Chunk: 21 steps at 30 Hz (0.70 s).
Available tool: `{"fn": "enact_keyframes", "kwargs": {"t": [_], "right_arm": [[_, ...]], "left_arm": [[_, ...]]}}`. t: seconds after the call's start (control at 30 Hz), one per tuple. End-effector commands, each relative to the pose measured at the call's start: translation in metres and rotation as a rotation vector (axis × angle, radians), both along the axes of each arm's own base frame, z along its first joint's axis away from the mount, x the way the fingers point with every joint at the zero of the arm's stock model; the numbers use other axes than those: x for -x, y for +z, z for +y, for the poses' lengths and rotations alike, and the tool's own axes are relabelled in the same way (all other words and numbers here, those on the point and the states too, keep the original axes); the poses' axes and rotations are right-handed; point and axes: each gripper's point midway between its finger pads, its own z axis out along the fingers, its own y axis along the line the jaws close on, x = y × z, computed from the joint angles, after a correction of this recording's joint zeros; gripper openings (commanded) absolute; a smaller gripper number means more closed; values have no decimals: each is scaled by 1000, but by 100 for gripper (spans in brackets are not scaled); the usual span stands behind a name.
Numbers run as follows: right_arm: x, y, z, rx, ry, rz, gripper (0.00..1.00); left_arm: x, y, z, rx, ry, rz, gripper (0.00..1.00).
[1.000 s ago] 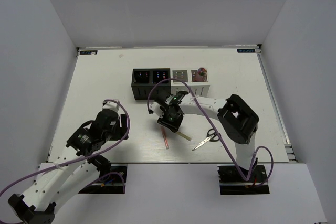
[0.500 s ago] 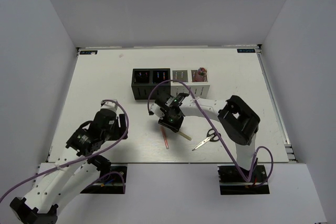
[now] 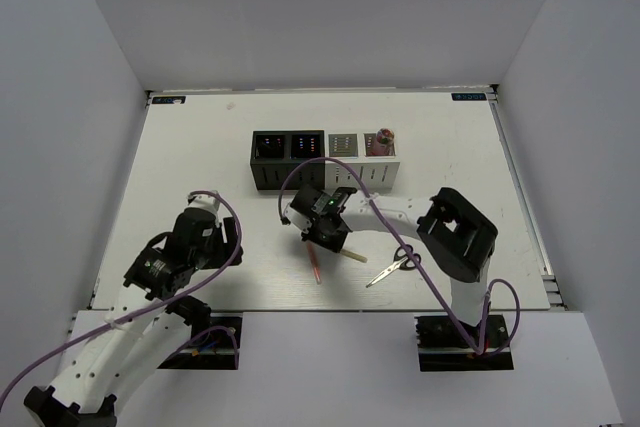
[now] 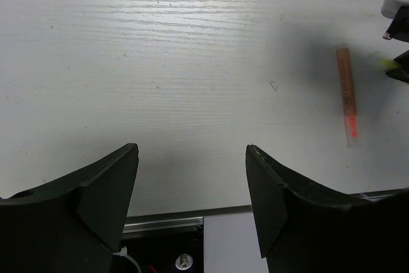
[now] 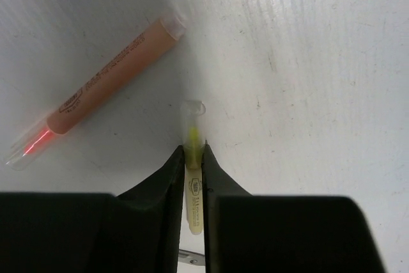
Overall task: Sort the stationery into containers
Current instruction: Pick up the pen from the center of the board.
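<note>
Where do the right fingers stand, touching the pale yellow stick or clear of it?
Touching. Right wrist view: both right fingers press the pale yellow stick from either side, no gap visible.

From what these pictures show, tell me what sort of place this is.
Probably a robot test cell: a white table boxed in by bare walls, a left arm and right arm bolted at its near edge, and pen holders and scissors set out.

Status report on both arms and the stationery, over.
Left gripper open, empty. Right gripper shut on yellow stick, down at the table. Pinkish tube and scissors unsorted. Nothing seen blocking the containers.
</note>
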Motion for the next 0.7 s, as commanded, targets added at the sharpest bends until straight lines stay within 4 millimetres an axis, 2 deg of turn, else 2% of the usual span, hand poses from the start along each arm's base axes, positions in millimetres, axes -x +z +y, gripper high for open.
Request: {"fn": "enact_keyframes", "kwargs": {"t": [0.0, 0.03, 0.1, 0.17, 0.2, 0.27, 0.3, 0.33, 0.37, 0.4, 0.43, 0.47, 0.5, 0.53, 0.57, 0.6, 0.67], "right_arm": [[11, -50, -54, 232, -26, 24, 12], [11, -50, -56, 234, -32, 28, 5], [13, -43, -51, 202, -32, 40, 0], [14, -37, -45, 167, -29, 58, 0], [11, -23, -40, 127, -23, 41, 0], [8, -8, -33, 84, -19, 35, 0], [5, 11, -26, 28, -11, 11, 0], [4, 19, -25, 16, -6, 9, 0], [-2, 38, -14, -46, -6, -15, 0], [-8, 50, -14, -71, -11, -34, 0], [-16, 71, -5, -119, -2, -71, 0], [-20, 79, -4, -132, -2, -91, 0], [-26, 86, -3, -144, -9, -109, 0], [-36, 108, 3, -188, -8, -160, 0], [-41, 114, 4, -199, -13, -182, 0], [-52, 135, 7, -240, -27, -221, 0], [-62, 150, 10, -272, -28, -260, 0]], "left_arm": [[-2, 0, -5, 29, -14, -4, 78], [-2, 1, -7, 39, -19, -3, 78], [-1, -1, -8, 46, -21, 9, 77], [-2, 0, -9, 51, -23, 11, 77], [-1, -1, -9, 51, -22, 15, 76], [-1, -2, -11, 59, -25, 21, 76], [-1, -2, -12, 66, -21, 25, 76], [0, -2, -13, 68, -22, 33, 75], [-1, -2, -14, 75, -21, 34, 75], [-2, -1, -16, 90, -10, 39, 73], [-2, -5, -18, 92, -11, 58, 71], [-6, 0, -24, 119, -19, 46, 71], [-2, -4, -27, 136, -10, 84, 69], [-6, -4, -31, 146, -15, 85, 65], [-4, -5, -39, 176, -37, 104, 62], [-7, -7, -43, 188, -37, 123, 56], [-9, -7, -54, 229, -53, 147, 49]]}}
